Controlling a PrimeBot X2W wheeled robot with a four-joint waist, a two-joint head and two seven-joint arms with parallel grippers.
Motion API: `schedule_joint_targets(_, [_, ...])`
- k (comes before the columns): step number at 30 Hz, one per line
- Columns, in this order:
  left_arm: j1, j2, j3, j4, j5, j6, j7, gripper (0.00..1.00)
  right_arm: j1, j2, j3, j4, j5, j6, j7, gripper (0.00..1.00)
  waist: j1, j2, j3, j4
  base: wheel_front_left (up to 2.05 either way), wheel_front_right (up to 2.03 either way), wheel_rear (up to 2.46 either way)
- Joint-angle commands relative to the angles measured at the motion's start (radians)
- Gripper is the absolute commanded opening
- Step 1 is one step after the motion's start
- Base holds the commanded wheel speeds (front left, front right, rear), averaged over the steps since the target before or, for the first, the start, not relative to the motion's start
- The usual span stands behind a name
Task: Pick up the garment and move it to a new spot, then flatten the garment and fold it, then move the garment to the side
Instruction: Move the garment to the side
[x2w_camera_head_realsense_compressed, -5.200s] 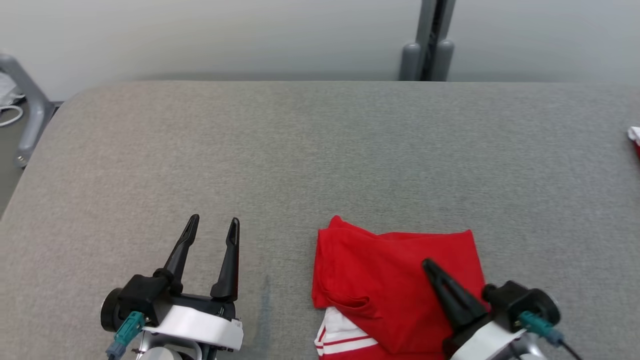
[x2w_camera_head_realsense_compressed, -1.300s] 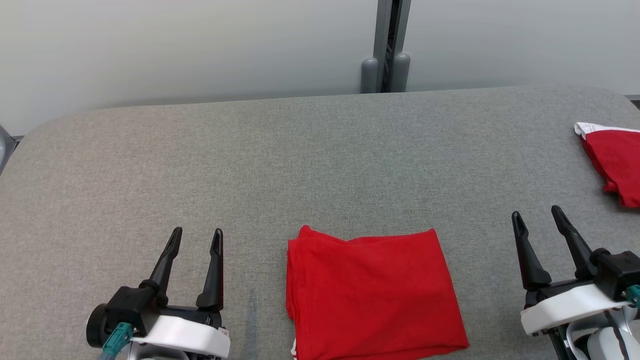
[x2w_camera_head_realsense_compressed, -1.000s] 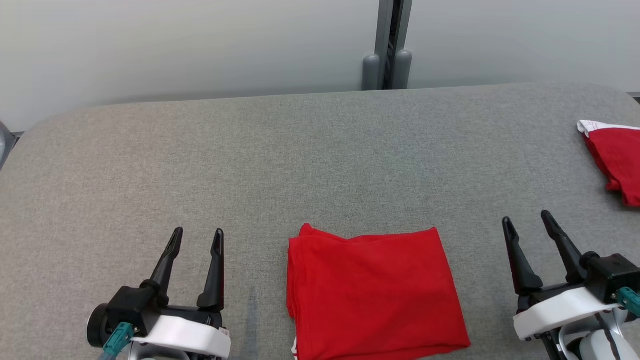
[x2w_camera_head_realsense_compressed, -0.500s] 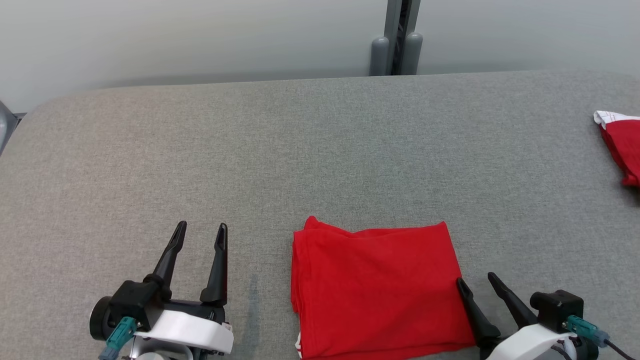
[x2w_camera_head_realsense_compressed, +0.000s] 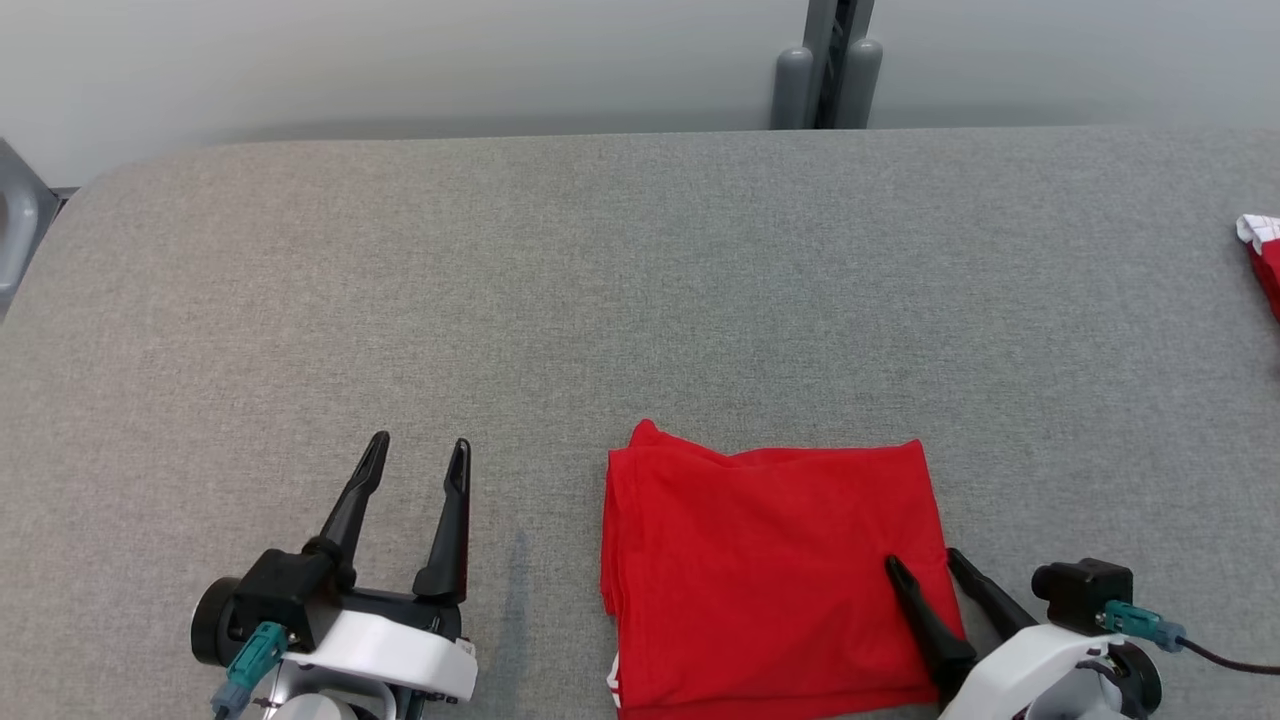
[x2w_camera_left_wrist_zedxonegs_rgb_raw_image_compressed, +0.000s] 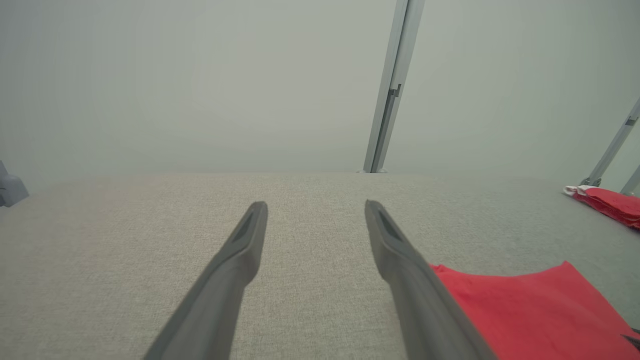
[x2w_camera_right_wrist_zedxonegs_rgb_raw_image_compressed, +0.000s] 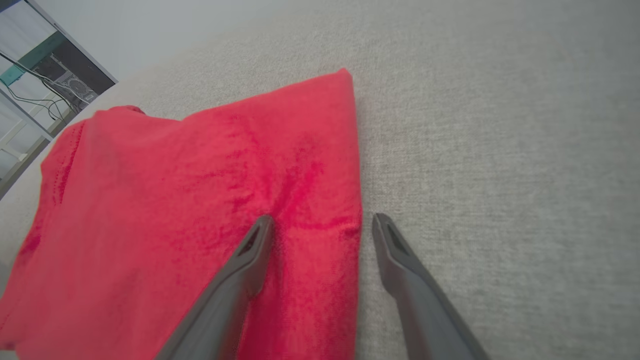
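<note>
Garment (x2w_camera_head_realsense_compressed: 770, 570) — what shape?
— Soft red knit, folded into a neat rectangle, flat on the grey woven table (x2w_camera_head_realsense_compressed: 600, 300).
— Grippers?
— Both wide open, empty. The right gripper (x2w_camera_head_realsense_compressed: 920, 558) has come in, straddling the garment's right edge; the left gripper (x2w_camera_head_realsense_compressed: 420, 440) sits apart.

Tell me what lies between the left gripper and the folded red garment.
In the head view, nothing but a bare strip of grey table, with a faint darker streak, separates the left gripper from the red garment.
</note>
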Motion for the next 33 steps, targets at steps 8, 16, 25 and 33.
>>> schedule_joint_targets(8, [-0.018, 0.004, -0.007, 0.007, 0.020, 0.000, -0.002, 1.00, -0.044, -0.020, 0.107, 0.044, 0.040, 0.000, 0.011, 0.32, -0.0001, 0.0000, 0.001, 0.012, 0.00, 0.00, 0.00])
schedule_joint_targets(16, [-0.001, 0.004, -0.016, 0.003, 0.027, 0.007, -0.002, 1.00, -0.101, -0.066, 0.144, 0.047, 0.012, 0.000, -0.049, 0.00, -0.0001, 0.0000, -0.010, -0.003, 0.00, 0.00, 0.00])
schedule_joint_targets(25, [-0.026, 0.004, -0.068, -0.010, 0.037, 0.000, -0.002, 1.00, -0.177, -0.169, 0.125, 0.035, -0.084, 0.000, -0.063, 0.00, -0.0001, 0.0000, 0.018, -0.052, 0.00, 0.00, 0.00])
schedule_joint_targets(33, [-0.113, 0.004, -0.137, -0.019, 0.103, -0.031, -0.002, 1.00, -0.337, -0.328, 0.148, -0.047, -0.148, -0.001, -0.018, 0.00, -0.0001, 0.0000, 0.136, -0.143, 0.00, 0.00, 0.00])
